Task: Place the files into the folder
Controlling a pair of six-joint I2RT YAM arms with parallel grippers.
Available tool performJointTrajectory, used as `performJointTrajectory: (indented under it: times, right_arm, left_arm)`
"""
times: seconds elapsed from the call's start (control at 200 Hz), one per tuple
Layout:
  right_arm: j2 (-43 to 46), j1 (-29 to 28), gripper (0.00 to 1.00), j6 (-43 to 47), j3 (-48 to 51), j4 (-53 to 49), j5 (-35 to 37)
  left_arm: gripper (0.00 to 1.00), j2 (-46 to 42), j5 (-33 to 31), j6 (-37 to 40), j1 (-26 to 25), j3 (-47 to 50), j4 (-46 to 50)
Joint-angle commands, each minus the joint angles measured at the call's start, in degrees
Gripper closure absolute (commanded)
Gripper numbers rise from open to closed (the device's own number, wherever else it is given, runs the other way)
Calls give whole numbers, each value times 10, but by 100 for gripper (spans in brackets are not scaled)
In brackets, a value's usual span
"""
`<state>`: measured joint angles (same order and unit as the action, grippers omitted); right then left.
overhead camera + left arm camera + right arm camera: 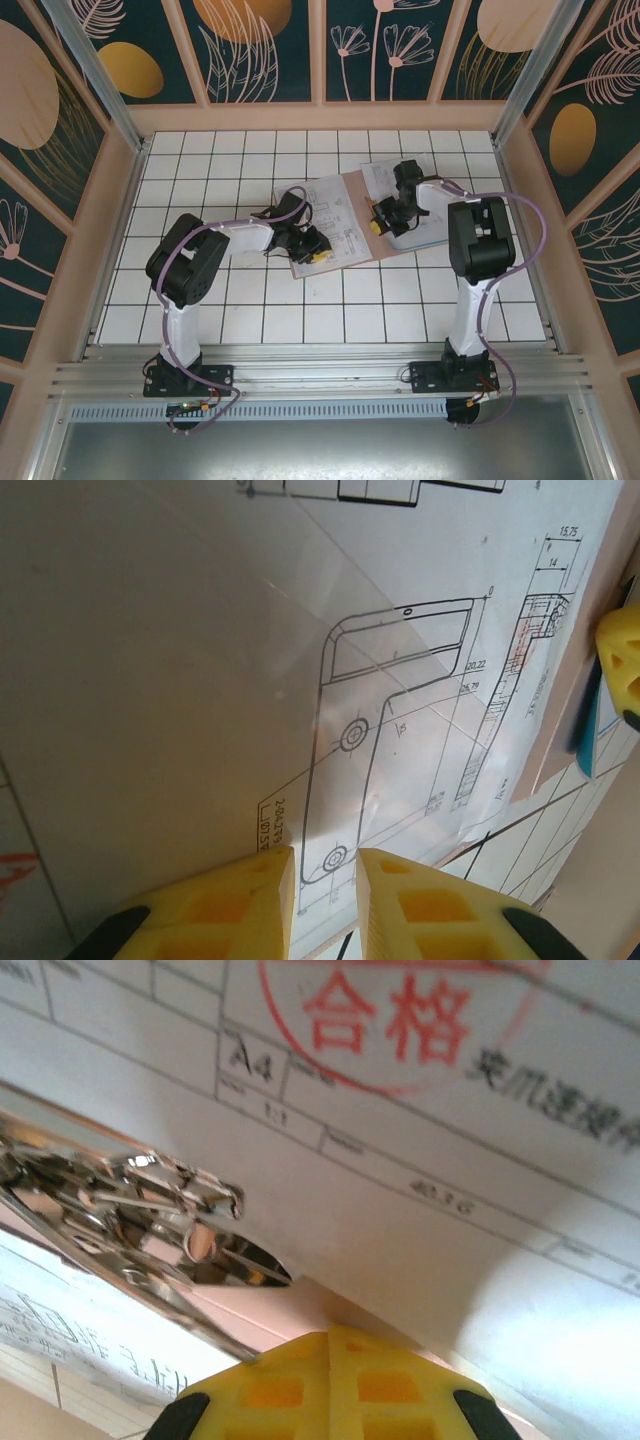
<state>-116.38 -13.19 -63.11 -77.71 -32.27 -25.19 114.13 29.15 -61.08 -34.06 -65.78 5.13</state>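
- The left gripper (pixel 316 254), the nearer one, is sitting with jaws narrowly apart at the near edge of the files (pixel 325 208); their long axis is running straight ahead of it
- The files are lying on the open folder (pixel 357 200), mid-table
- The right gripper (pixel 378 226) is poised, fingers together, beside the metal clip (pixel 180 1215)

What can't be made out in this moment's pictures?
- Top external: print on the white sheets is too small to read; the right arm hides part of them.
- Left wrist: the bottom edge cuts off the left end effector, so its contact with the sheets is unclear.
- Right wrist: printing beside the red stamp is blurred.
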Motion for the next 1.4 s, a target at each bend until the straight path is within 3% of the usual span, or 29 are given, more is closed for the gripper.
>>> performJointTrajectory:
  times: [0.0,0.16,0.385,0.706,1.196,1.391]
  right_arm:
    - [7,8,95,5,8,-2,31]
    - [37,6,78,14,-16,10,34]
    - [64,3,73,14,-42,2,22]
    - [84,4,53,14,-71,17,3]
    - [39,5,63,-6,-59,50,-1]
    - [81,5,63,-8,-26,55,33]
  left_arm:
    - [75,4,-9,11,4,8,13]
    - [75,1,-16,12,3,7,18]
    - [75,2,-20,11,4,4,21]
    - [75,4,-20,6,4,0,15]
    - [75,7,-15,4,4,-3,11]
    - [75,10,-13,6,4,-10,16]
